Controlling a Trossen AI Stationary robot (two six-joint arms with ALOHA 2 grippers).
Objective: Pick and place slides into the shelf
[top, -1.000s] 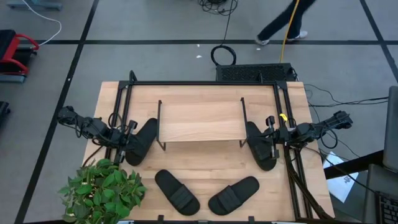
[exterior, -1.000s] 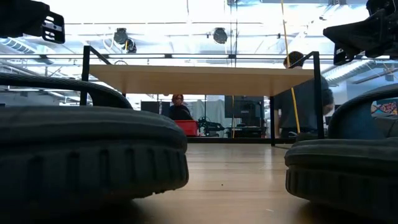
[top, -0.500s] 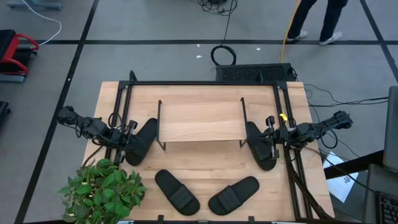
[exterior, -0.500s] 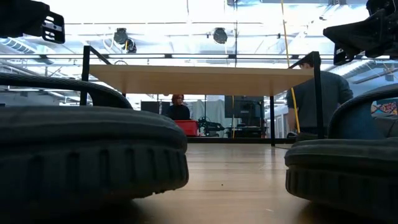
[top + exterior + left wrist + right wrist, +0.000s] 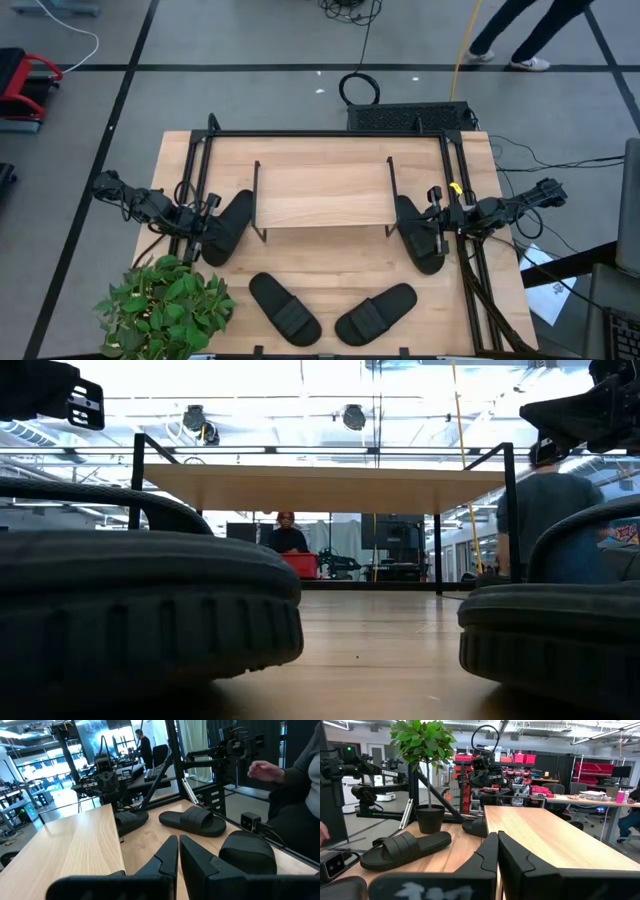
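Note:
The shelf (image 5: pixel 320 195) stands mid-table on thin black legs, its light top board (image 5: pixel 320 485) bare. Four black slides lie soles down on the table. One (image 5: pixel 228 226) is at the shelf's left end, one (image 5: pixel 418 232) at its right end. Two (image 5: pixel 285 308) (image 5: pixel 375 313) lie near the near edge and fill the low view's foreground (image 5: pixel 150 610) (image 5: pixel 550 630). My left gripper (image 5: pixel 207 228) (image 5: pixel 177 855) hovers shut beside the left slide. My right gripper (image 5: pixel 436 228) (image 5: pixel 496 855) hovers shut beside the right slide.
A potted plant (image 5: pixel 165 305) stands at the table's near left corner. The large black frame (image 5: pixel 330 133) rims the table. A person's hand (image 5: pixel 262 770) shows off the near side. Another person (image 5: pixel 525 30) walks beyond the far edge. Bare wood lies between shelf and near slides.
Neither arm and no slide has moved. The person beyond the table's far edge has walked toward the right.

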